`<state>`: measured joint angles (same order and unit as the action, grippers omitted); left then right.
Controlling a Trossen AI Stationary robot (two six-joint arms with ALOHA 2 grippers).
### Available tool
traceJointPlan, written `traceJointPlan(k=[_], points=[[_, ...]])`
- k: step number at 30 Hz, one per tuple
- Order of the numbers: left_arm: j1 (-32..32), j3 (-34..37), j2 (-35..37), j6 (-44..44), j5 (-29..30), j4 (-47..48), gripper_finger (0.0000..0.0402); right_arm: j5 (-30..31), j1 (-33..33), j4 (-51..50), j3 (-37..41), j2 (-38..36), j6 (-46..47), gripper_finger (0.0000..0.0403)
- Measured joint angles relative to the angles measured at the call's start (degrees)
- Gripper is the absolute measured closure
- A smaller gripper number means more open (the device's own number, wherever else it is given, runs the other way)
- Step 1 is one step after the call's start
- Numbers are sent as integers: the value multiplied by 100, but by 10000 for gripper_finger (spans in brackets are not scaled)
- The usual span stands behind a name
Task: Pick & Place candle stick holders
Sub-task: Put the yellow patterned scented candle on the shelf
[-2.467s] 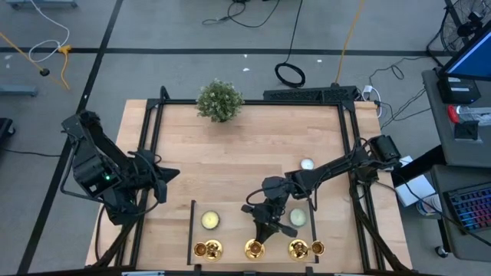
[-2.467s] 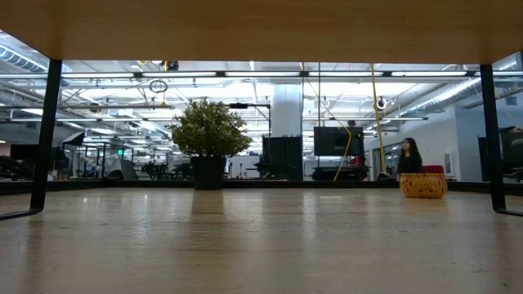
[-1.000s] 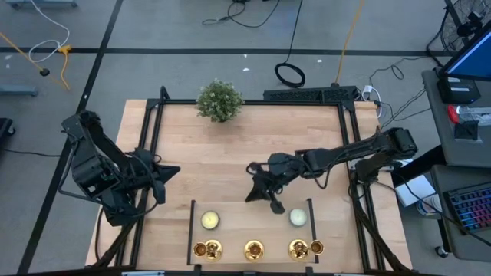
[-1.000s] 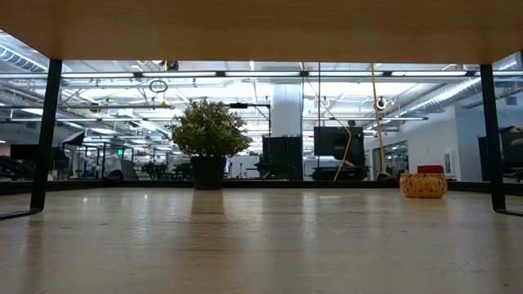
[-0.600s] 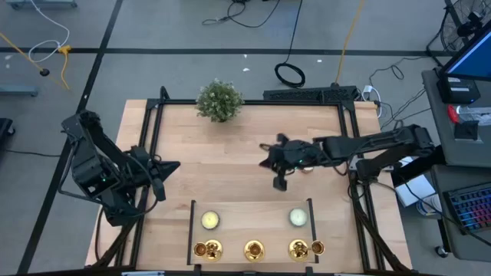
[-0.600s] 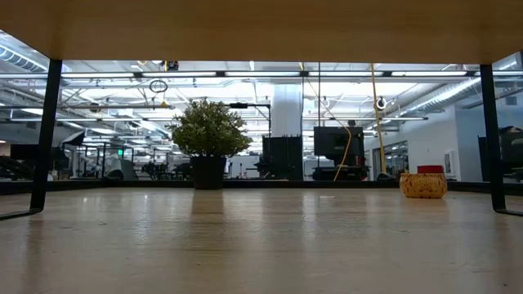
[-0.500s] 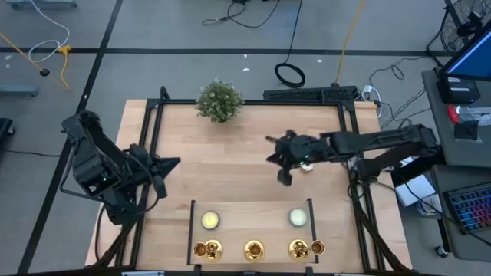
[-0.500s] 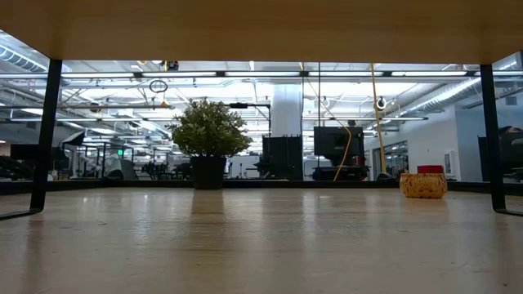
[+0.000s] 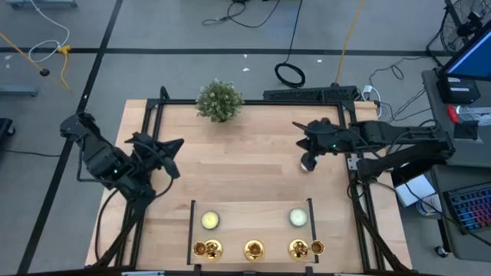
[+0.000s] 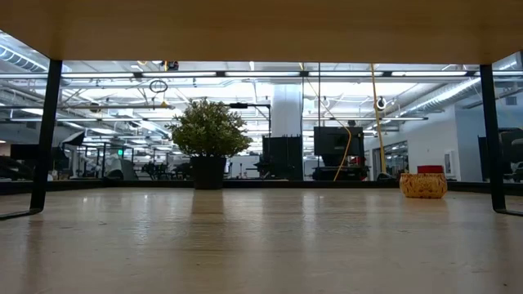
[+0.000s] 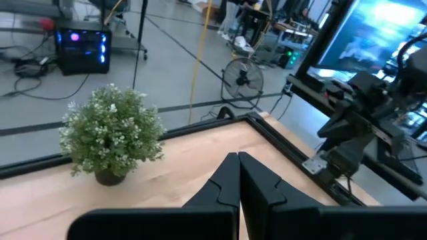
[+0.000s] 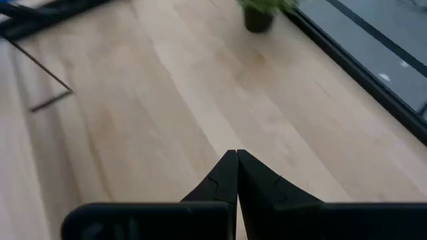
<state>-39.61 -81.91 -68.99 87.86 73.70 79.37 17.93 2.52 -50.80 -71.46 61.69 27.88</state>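
Observation:
Three shiny gold candle stick holders (image 9: 207,249), (image 9: 254,249), (image 9: 298,248) stand on their round bases in a row at the near end of a black-framed tray (image 9: 191,230). My right gripper (image 9: 301,129) is shut and empty, raised over the far right of the table, well away from them. In its wrist view its fingers (image 12: 237,160) meet over bare wood. My left gripper (image 9: 176,146) is shut and empty at the table's left side. Its fingers (image 11: 238,163) point across the table toward the plant.
A bushy potted plant (image 9: 219,100) stands at the far edge, and also shows in the low view (image 10: 208,135). Two pale round candles (image 9: 210,221), (image 9: 298,218) lie in the tray. Another white candle (image 9: 307,163) lies under my right arm.
My right gripper has risen from the tray's middle and swung toward the table's far right, away from the holders, which stay in their row. My left gripper has moved a little toward the far edge.

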Motion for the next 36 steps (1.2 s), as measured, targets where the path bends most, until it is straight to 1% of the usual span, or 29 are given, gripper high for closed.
traceJointPlan(k=[6,9,11,13,18,23,26,30,33,36], points=[[264,0,0,-127,-64,-593,400,-17,-368,-1092,0,-107,192,403],[359,0,-42,-509,-175,-866,400,10,-540,-1427,145,-114,-32,403],[429,0,-90,-720,-283,-978,401,-113,-742,-1435,384,-109,-67,403],[503,0,-94,-712,-401,-1019,400,-404,-972,-1400,695,-101,-5,403],[724,0,-85,-974,-946,-1056,401,-1335,-1494,-1057,1779,0,216,403],[875,0,-79,-1549,-1530,-1062,400,-1881,-1802,-914,2633,116,879,399],[917,0,-79,-1972,-1763,-1062,400,-1946,-1869,-900,2818,104,1387,392],[1013,0,-69,-2635,-2133,-1062,401,-1954,-1874,-821,2835,92,1971,383],[1143,0,-59,-3125,-2412,-1060,401,-1991,-1872,-737,2835,92,2098,374],[1290,0,-60,-3575,-2590,-1060,401,-2201,-1862,-737,2835,92,2095,357]])
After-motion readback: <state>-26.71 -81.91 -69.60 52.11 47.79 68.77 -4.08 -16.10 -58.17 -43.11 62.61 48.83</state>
